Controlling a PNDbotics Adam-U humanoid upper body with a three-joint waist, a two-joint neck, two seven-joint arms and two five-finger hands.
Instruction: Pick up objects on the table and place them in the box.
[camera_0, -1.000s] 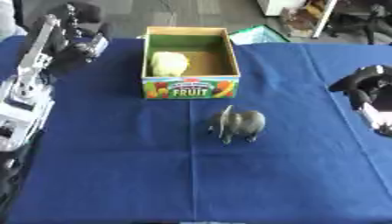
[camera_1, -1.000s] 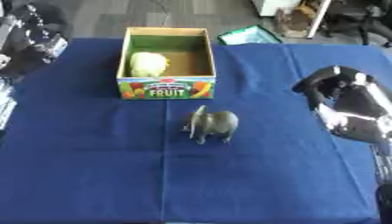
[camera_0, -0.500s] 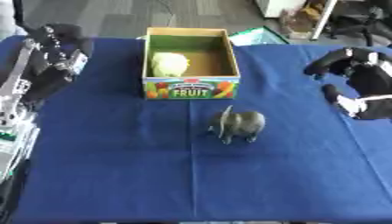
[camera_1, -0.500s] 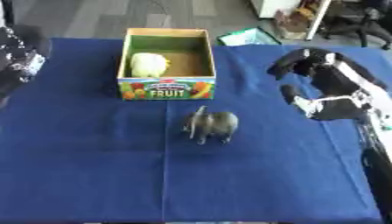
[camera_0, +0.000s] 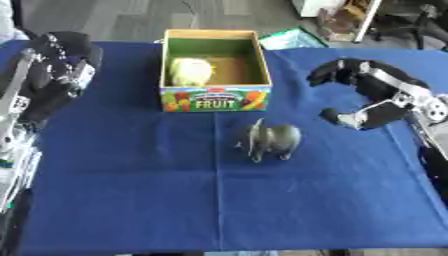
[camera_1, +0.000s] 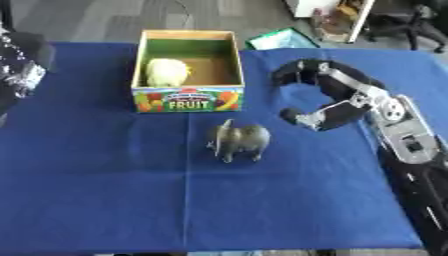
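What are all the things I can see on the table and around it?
Toy elephant: one, grey, standing on the cloth just in front of the box.
Box: one, cardboard with a green inside and FRUIT printed on the front, at the far middle of the table.
Round thing: one, pale yellow-green, inside the box at its left side.
Tablecloth: one, dark blue, covering the table.
Flat thing: one, green, on the floor behind the table.
Right hand: one, black and silver, fingers and thumb curved open, to the right of the elephant, holding nothing.
Left hand: one, black, at the far left edge; fingers unclear.
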